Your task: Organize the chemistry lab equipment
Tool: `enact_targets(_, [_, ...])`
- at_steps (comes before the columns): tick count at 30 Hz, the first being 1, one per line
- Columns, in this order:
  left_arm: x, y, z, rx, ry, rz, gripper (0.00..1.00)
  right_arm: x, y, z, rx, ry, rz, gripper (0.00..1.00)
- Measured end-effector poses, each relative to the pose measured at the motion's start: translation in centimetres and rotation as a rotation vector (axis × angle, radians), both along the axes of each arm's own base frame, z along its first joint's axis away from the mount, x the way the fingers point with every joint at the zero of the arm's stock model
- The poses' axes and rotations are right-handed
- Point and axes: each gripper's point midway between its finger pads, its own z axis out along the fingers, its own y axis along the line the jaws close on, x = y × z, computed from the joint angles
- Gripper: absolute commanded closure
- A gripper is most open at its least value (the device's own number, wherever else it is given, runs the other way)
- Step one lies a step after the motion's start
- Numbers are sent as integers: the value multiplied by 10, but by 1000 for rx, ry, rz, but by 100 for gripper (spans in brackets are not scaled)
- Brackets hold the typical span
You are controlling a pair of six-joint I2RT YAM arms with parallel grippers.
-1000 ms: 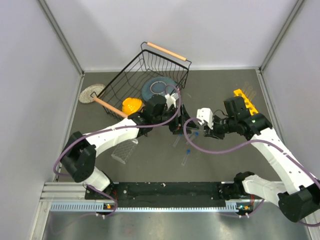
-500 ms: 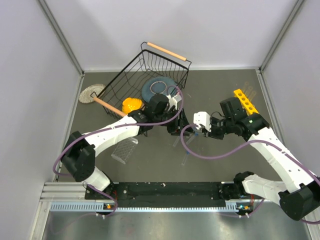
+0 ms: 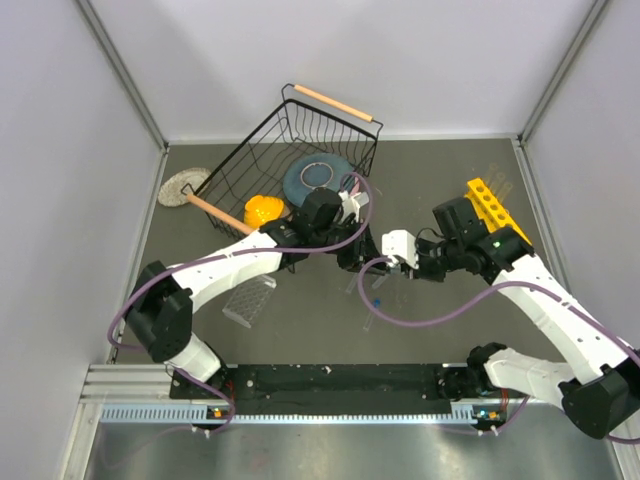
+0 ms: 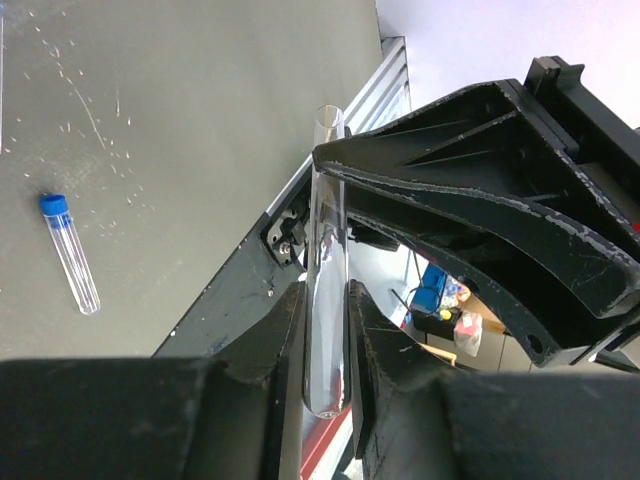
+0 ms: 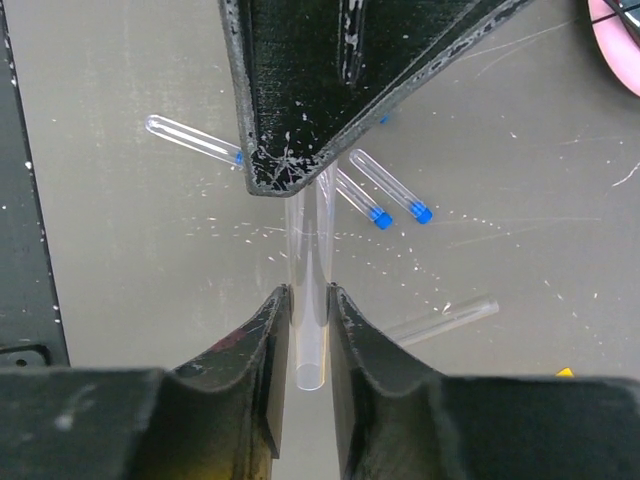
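Observation:
My left gripper (image 3: 358, 252) is shut on a clear uncapped tube (image 4: 327, 200), held upright between its fingers (image 4: 290, 330). My right gripper (image 3: 392, 250) meets it tip to tip above the mat, and its jaws are closed on the open end of the same tube (image 5: 309, 340). Blue-capped tubes lie on the mat below (image 5: 395, 187) (image 5: 360, 200) (image 4: 70, 255). Another uncapped tube (image 5: 445, 318) lies nearby. The clear rack (image 3: 250, 300) lies at the front left. The yellow holed rack (image 3: 490, 208) is at the right, behind the right arm.
The black wire basket (image 3: 290, 150) stands tilted at the back left, with the blue plate (image 3: 318, 178) and the orange bowl (image 3: 263, 210) in it. A round woven mat (image 3: 183, 186) lies at the far left. Faint glass rods (image 3: 497, 178) lie beyond the yellow rack.
My right gripper has stayed beside the left gripper and still grips the tube's free end. The left gripper has shifted slightly and closed on the tube.

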Motion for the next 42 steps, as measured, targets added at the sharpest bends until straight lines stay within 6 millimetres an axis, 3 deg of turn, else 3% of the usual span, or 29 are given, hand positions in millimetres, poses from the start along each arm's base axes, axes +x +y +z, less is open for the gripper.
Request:
enact_targets(3, [0,0,-1,0,-4,0,94,-1,0,0,0,9,-12,50])
enact_targets(7, [-2,7,-8,3,-25,20,95,0,-2,12,30,31,-59,33])
enact_targets(11, [-8,28,-8,-13,-127,62,94,13,-6,54,152,30,-155,29])
enact_targets(13, [-7,38,4,-52,-231,97,94,18,-10,77,234,38,-218,26])
enact_targets(16, [-3,55,30,-124,-418,161,94,20,-9,106,396,112,-337,12])
enact_targets(20, [12,67,69,-170,-641,245,95,37,-4,141,703,322,-630,15])
enact_targets(26, [29,63,104,-161,-804,294,95,54,12,135,1001,817,-965,21])
enact_targets(28, [32,62,107,-155,-825,306,95,58,18,129,1062,1006,-1056,22])
enact_targets(34, [36,52,99,-128,-837,305,96,67,30,137,1133,1228,-1130,29])
enact_targets(42, [38,43,92,-110,-830,296,95,74,37,130,1123,1393,-1220,53])
